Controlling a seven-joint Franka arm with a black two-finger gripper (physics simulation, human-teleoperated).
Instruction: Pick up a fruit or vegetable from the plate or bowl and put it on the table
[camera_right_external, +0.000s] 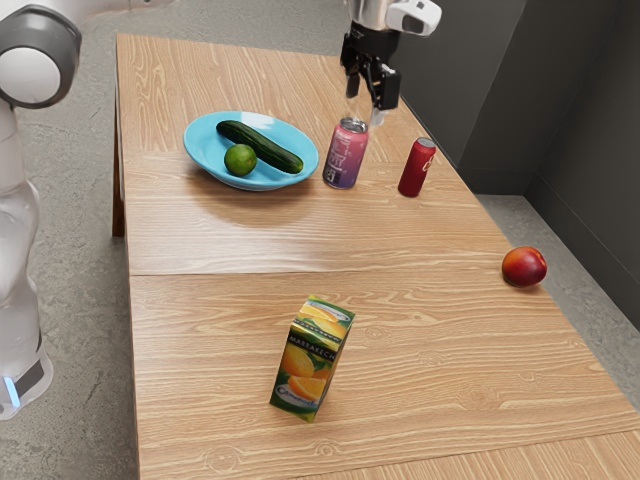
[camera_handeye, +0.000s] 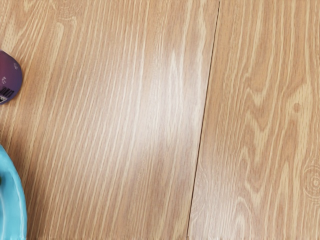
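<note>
Cucumber (camera_right_external: 260, 147) and lime (camera_right_external: 240, 160) within plate rim (camera_right_external: 191, 143), wide tabletop (camera_right_external: 220, 240) alongside

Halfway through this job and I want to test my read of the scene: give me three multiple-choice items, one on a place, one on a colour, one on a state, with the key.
1. Where is the lime?
A. Beside the carton
B. On the plate, next to the cucumber
C. On top of the pink can

2. What colour is the plate?
A. Light blue
B. Yellow
C. Black

3. What is the red can's state?
A. Lying on its side
B. Crushed flat
C. Standing upright

Key:
1. B: the exterior view shows the lime and the cucumber together within the plate's rim.
2. A: its rim is light blue in both views.
3. C: the can rises from its base on the table, its top facing up.
</note>
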